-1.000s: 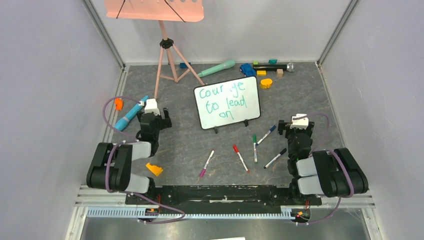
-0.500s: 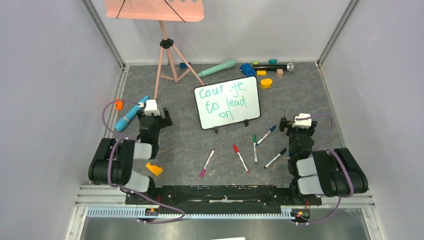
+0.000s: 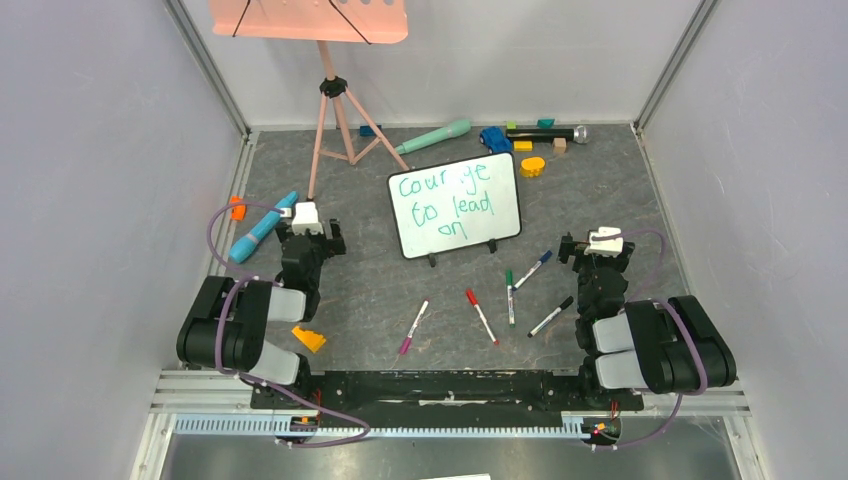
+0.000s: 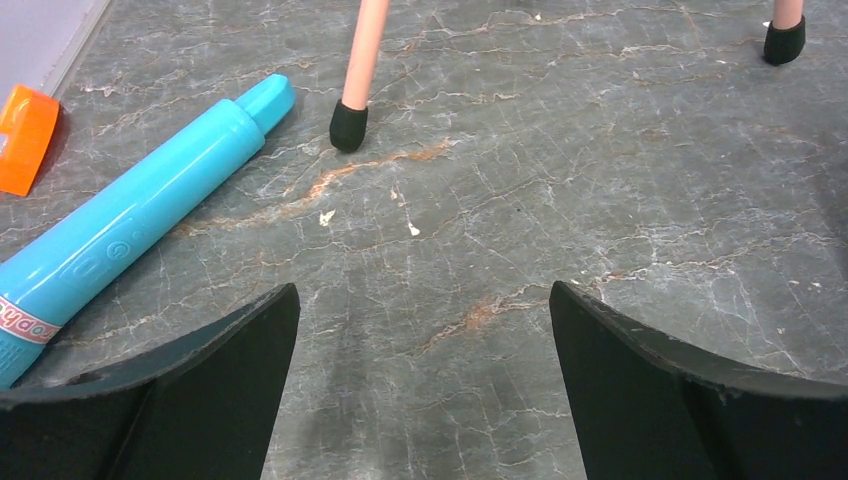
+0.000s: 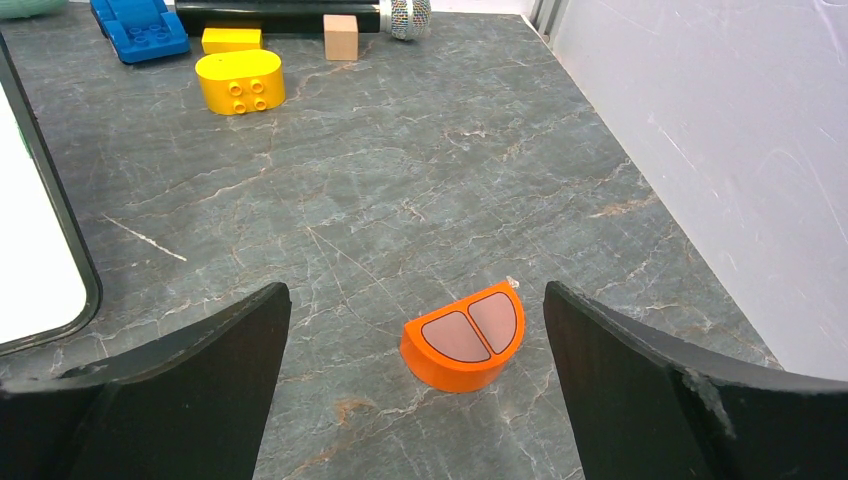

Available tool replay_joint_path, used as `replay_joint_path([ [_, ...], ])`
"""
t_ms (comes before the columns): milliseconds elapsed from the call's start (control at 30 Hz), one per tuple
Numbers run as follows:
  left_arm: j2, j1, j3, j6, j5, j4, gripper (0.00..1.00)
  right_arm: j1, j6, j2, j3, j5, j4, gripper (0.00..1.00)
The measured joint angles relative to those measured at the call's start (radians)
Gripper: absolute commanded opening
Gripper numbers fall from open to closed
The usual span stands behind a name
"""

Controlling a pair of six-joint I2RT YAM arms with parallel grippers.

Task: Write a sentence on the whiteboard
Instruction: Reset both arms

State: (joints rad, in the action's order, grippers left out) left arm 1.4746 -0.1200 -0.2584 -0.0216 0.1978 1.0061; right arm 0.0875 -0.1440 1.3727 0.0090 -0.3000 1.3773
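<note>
"Mid-table, towards far: whiteboard (image 3: 490, 225) stands propped, sentence (image 3: 445, 205) already on it. Handling?"

"Likely light, stiff, glossy, tippy. You'd pinch its top edge. Left gripper (image 4: 422, 290) and right gripper (image 5: 416, 288) gape, empty."

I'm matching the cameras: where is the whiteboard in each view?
Top external: whiteboard, centre of the picture.
Left wrist: not in it.
Right wrist: whiteboard, cut off at the left edge.
Shared landmark: oval yellow block, in top external and right wrist, right of the board.
</note>
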Motion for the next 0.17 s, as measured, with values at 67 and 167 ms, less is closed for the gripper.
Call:
replay_joint_path([
  [67,0.000,0.000,0.000,0.004,0.003,0.000,1.00,0.000,0.000,0.000,0.000,0.000,0.000,0.98],
  [167,0.000,0.000,0.000,0.005,0.003,-0.002,1.00,0.000,0.000,0.000,0.000,0.000,0.000,0.98],
])
